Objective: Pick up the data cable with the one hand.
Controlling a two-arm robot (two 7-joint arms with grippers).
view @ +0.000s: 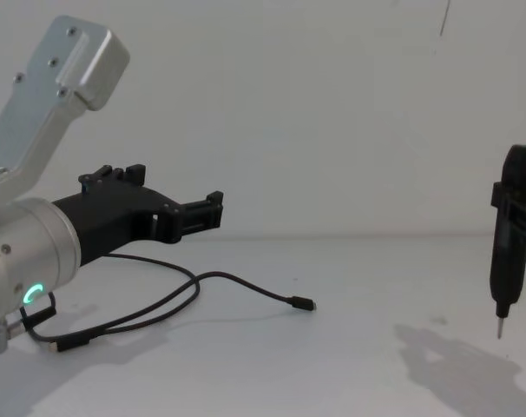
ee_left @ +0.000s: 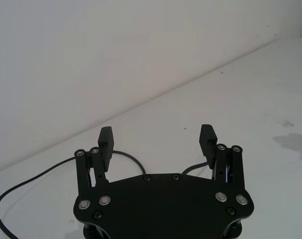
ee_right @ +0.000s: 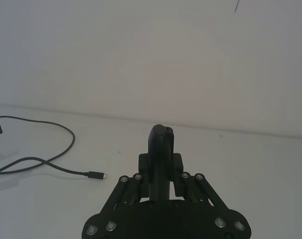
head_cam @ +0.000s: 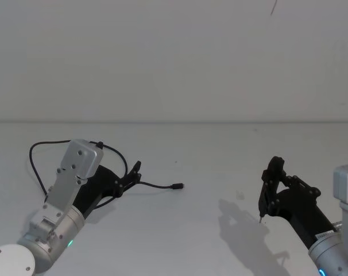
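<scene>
On your left, the left gripper (view: 213, 211) hangs above the surface (head_cam: 185, 241), a smooth, matte white plane. Its two black fingers (ee_left: 105, 142) are spread wide with nothing between them. Each finger ends in a flat rectangular pad, and each is carried by hinged black links dotted with small silver pivots. Behind the gripper, the brushed silver cylindrical wrist (view: 29, 252) bears one green glowing ring (view: 30, 295).

The data cable (head_cam: 157, 186), a single thin, black, flexible cord, lies flat on the surface below and beside that gripper. It makes one loose loop out to the left, passes under the open fingers, then trails right in a gentle curve. It ends in a small dark plug (view: 303, 304) near the middle of the surface. In the chest view, a second end seems to lie close to the left wrist, though you cannot be sure from there.

On your right, well apart from the cable, the right gripper (head_cam: 271, 184) points forward. It is clamped narrowly on a single dark piece (view: 516, 226), rounded on top and held upright. A thin silver tip (view: 500, 326) points down from the piece, clear of the surface.
</scene>
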